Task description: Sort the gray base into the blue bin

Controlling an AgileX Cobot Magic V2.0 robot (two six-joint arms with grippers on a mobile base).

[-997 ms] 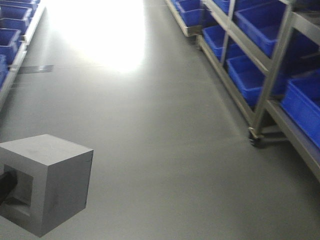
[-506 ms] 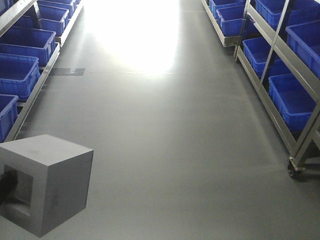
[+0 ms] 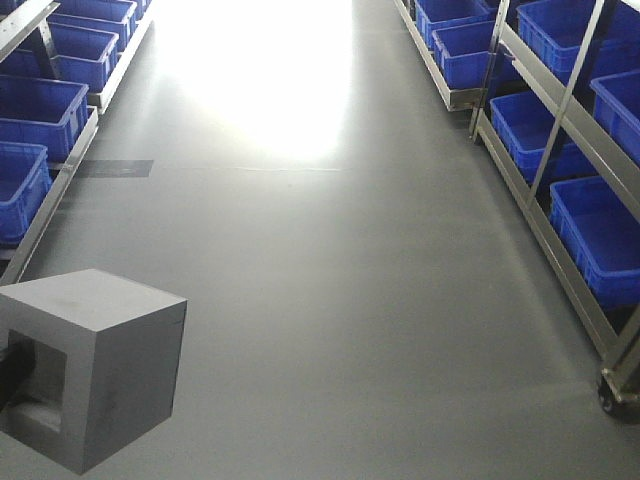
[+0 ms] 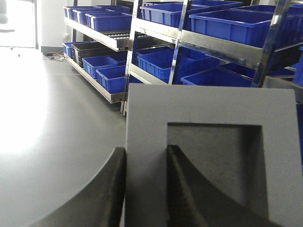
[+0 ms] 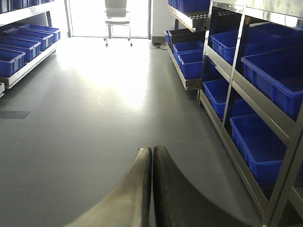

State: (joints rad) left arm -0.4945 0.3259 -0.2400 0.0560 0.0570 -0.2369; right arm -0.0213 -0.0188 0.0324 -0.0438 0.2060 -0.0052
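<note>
Gray floor [image 3: 330, 300] between shelved blue bins [image 3: 600, 262]

Matte gray base [image 3: 110, 360] aloft; blue bin [image 3: 600, 235] possibly shelved.

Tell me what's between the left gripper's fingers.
One wall of the gray base: one finger sits outside it, the other inside its recess. The left wrist view shows it.

Bright aisle, washed out by strong backlight.
Glare burns out the floor [image 3: 330, 300] at the upper centre of the front view and at the left of the left wrist view, fading toward the lower frame. The gray base [image 3: 95, 365] has a lit top and a darker right face. The left gripper [image 4: 146, 156], close to the lens, looks soft, while the shelves [image 4: 203, 45] are fairly sharp.
</note>
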